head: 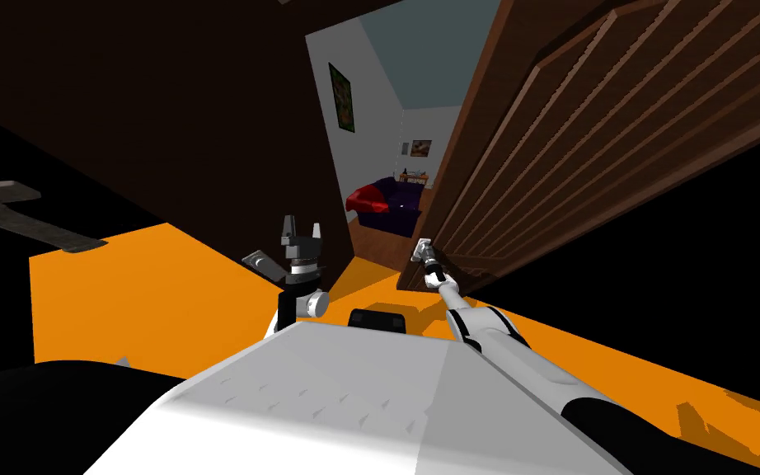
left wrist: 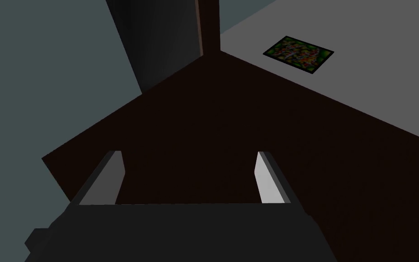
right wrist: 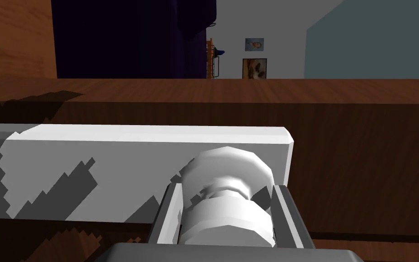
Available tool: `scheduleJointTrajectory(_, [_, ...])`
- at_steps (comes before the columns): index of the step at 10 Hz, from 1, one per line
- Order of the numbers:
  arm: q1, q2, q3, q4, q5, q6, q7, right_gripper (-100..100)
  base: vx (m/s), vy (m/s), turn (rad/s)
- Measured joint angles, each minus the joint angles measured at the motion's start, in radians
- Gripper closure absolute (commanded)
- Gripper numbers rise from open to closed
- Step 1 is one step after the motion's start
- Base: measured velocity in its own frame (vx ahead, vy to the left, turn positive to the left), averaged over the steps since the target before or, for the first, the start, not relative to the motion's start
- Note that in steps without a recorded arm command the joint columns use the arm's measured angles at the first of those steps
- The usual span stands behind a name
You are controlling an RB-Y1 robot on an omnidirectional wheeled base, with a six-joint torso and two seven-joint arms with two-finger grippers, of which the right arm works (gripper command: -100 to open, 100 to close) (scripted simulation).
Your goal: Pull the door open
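Note:
The brown panelled door (head: 584,140) stands partly open, swung toward me on the right of the doorway. At its free edge my right gripper (head: 422,250) holds the white round door knob (right wrist: 224,191). In the right wrist view the right gripper (right wrist: 224,214) has both fingers pressed against the knob's sides, in front of a white plate (right wrist: 90,173) on the door's brown wood (right wrist: 363,159). My left gripper (head: 302,229) is raised to the left of the doorway. The left gripper (left wrist: 188,177) stands open with nothing between its fingers, facing a dark brown surface.
Through the gap I see a room with a wooden floor, a dark blue and red sofa (head: 382,204) and pictures on the walls. The floor under me is orange (head: 164,289). Black areas lie at the left and right. A dark brown wall (head: 164,107) flanks the doorway's left.

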Motion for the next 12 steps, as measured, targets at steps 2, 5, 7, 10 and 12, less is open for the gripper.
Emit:
scheduleJointTrajectory(2, [0.009, -0.002, 0.018, -0.027, 0.008, 0.005, -0.015, 100, -0.213, -0.134, 0.109])
scheduleJointTrajectory(5, [0.012, -0.006, 0.051, -0.043, 0.023, 0.004, -0.045, 100, -0.181, -0.116, 0.076])
scheduleJointTrajectory(7, [0.017, -0.005, 0.056, -0.040, 0.028, 0.004, -0.051, 100, -0.173, -0.111, 0.142])
scheduleJointTrajectory(10, [0.020, -0.010, 0.062, -0.063, 0.041, 0.007, -0.067, 100, -0.225, -0.132, 0.144])
scheduleJointTrajectory(12, [0.023, -0.011, 0.068, -0.059, 0.053, 0.003, -0.079, 100, -0.182, -0.148, 0.145])
